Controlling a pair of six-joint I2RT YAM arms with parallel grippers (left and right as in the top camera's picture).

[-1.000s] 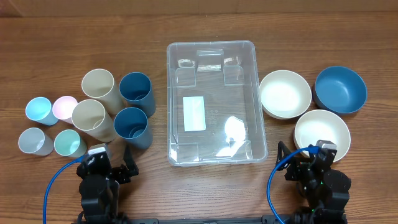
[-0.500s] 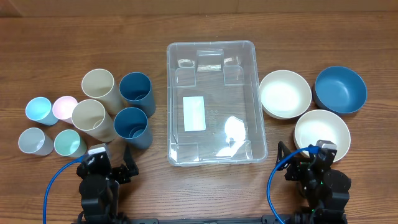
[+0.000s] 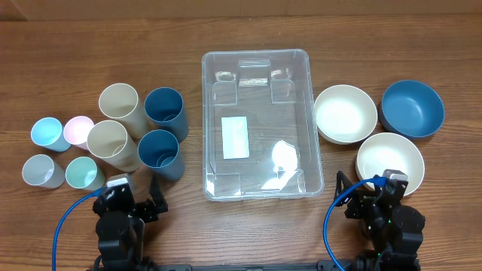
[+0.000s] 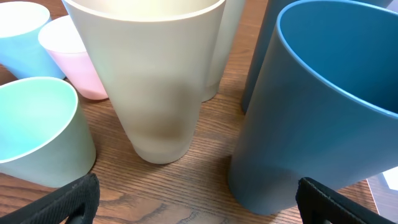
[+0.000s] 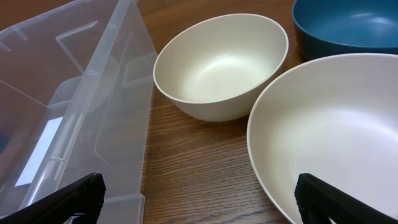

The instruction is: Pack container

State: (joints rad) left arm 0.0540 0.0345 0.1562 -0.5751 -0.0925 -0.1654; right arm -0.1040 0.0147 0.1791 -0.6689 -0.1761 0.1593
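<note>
The clear plastic container [image 3: 257,124] with a white label on its bottom stands empty in the middle of the table; its side wall also shows in the right wrist view [image 5: 74,118]. My left gripper [image 3: 132,202] is open and empty at the front left, just short of the cups. In the left wrist view [image 4: 199,202] it faces a beige cup [image 4: 149,74] and a blue cup [image 4: 317,112]. My right gripper [image 3: 376,197] is open and empty at the front right, next to a cream bowl [image 5: 336,137].
Left of the container stand two beige cups [image 3: 119,105], two dark blue cups [image 3: 164,109] and several small pastel cups [image 3: 49,134]. Right of it are two cream bowls [image 3: 345,113] and a blue bowl [image 3: 412,108].
</note>
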